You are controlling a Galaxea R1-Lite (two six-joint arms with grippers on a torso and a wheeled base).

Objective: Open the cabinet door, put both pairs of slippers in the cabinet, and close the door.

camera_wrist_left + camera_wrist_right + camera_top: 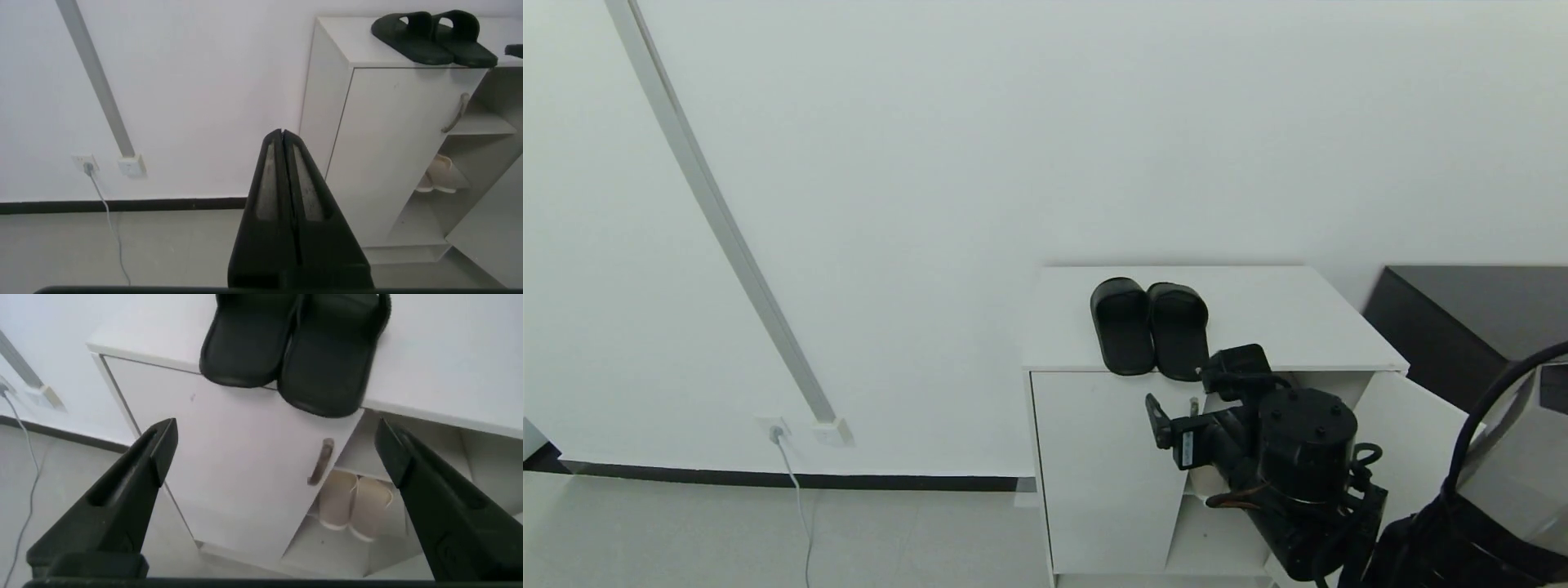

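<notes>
Hovering before the white cabinet (1274,318), the right hand (276,433) has its two fingers spread wide with nothing between them. It sits at the height of the door handle (325,460), just below the cabinet's front top edge.

Black slippers (1150,327): the pair lies side by side, touching, on the cabinet top near its left front corner. Their ends overhang the front edge slightly, just above the right hand.

Cabinet doors: the left door (1103,457) is closed and carries the upright handle at its inner edge. The right door (1413,433) is swung open toward the robot's right, exposing the shelves.

Pale slippers (355,502): the second pair is inside the open compartment, on a shelf lower than the handle, the two side by side.

Left hand (282,139): fingers pressed flat together, holding nothing, well apart from the cabinet and off to its left, above the floor.

Surroundings: a wall socket (774,429) with a white cord trailing to the floor, a grey strip (711,204) running slantwise up the wall, and a dark unit (1462,318) to the right of the cabinet.
</notes>
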